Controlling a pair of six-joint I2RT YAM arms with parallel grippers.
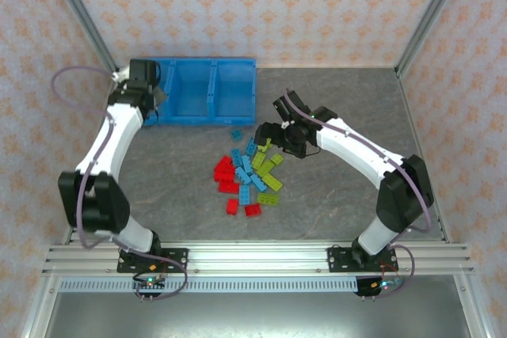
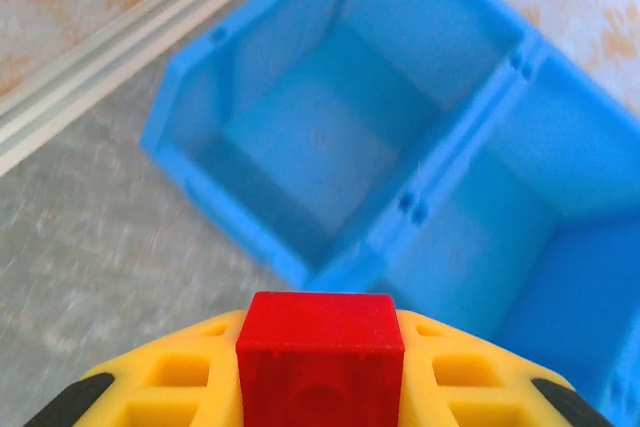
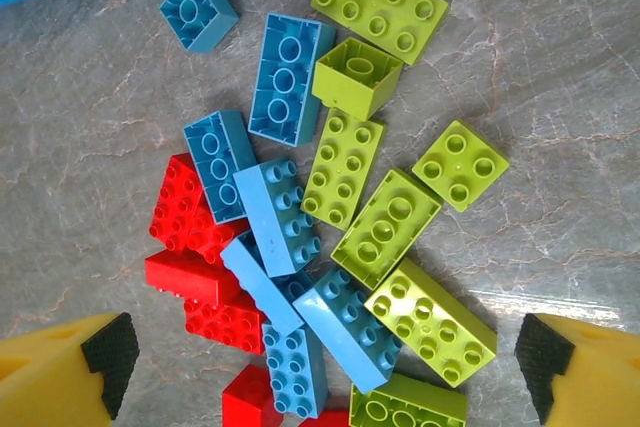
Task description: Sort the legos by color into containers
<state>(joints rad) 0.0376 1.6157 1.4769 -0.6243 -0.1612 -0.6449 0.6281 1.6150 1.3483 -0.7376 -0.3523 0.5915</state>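
At the upper left of the top view the left gripper hangs over the blue bin, jaws pinching a red lego; the right gripper (jaws spread wide) hovers above the mixed legos mid-tabletop.

no readable text, labels, or numbers anywhere

red brick cut by bottom edge, bin blurred
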